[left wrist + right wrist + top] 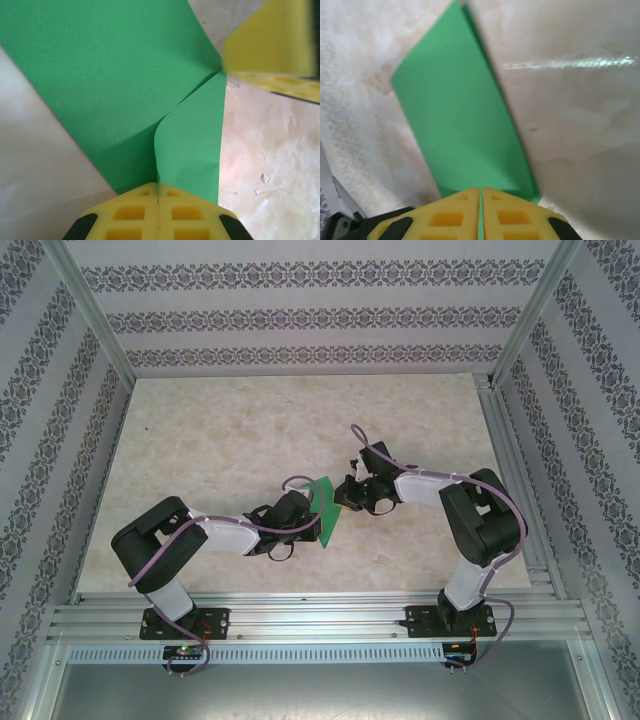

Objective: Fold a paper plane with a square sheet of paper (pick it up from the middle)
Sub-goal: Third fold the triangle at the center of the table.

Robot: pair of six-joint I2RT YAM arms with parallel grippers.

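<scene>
I had my left hand [158,187] pressed shut on the near edge of the square sheet of paper [110,75], which lay between my two hands on the marbled surface [220,430], a little right of its middle. My right hand [480,190] was still slightly open at the sheet's opposite side. From my left wrist I could see the paper bowed, one part curling over the other along a line that ran from my left fingertips up toward my right hand.

I judged that I was partway through forming a fold on the surface, with no sharp crease set yet. To do it well, I thought both pinches should be firm and shallow, near the edges, so the middle stayed free to bend. The two hands would need to move together and at an even pace, since thin paper held from both sides tears or buckles if pulled apart or twisted. Lining up the edges before pressing mattered most, and the surface below looked like a good place to flatten the crease.

By my count there were one green sheet, two hands, one gripping it, my left arm [190,540] and right arm [480,520], and one surface.
</scene>
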